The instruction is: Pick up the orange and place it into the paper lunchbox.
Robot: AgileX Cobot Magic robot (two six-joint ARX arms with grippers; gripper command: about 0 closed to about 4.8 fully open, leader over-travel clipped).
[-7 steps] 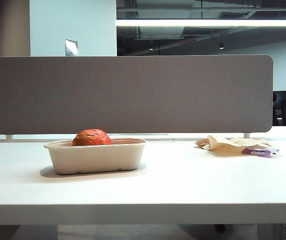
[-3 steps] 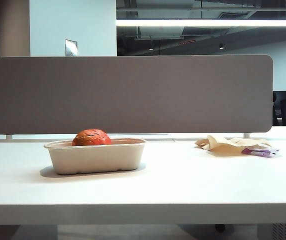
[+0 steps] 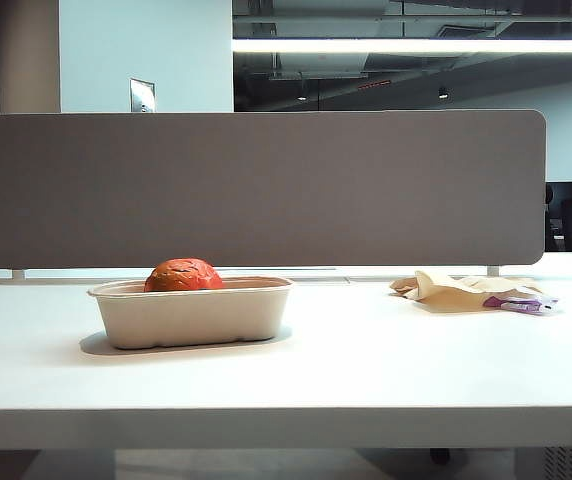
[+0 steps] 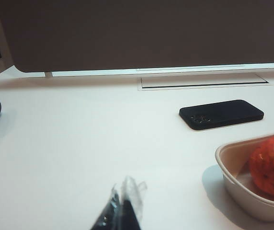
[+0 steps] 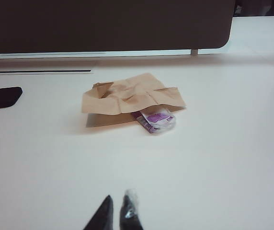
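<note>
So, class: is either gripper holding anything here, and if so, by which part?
Nothing is held. The left gripper and right gripper are both shut and empty above the table; the orange sits in the paper lunchbox.

Orange [image 3: 183, 275]: round, reddish-orange, skin wrinkled and creased with a slight gloss. It sits inside the paper lunchbox [image 3: 192, 313], near the tray's middle as the exterior view shows it, its upper part rising above the rim. In the left wrist view the orange [image 4: 272, 164] rests on the tray floor close against the inner wall.

Paper lunchbox: beige pulp-paper tray, oblong, rounded corners, rolled rim, sides tapering slightly toward the base. Upright, open side up, flat on the white surface [image 3: 366, 360], left of centre in the exterior view, long side toward that camera. In the left wrist view only one rounded end [image 4: 242, 194] shows.
</note>
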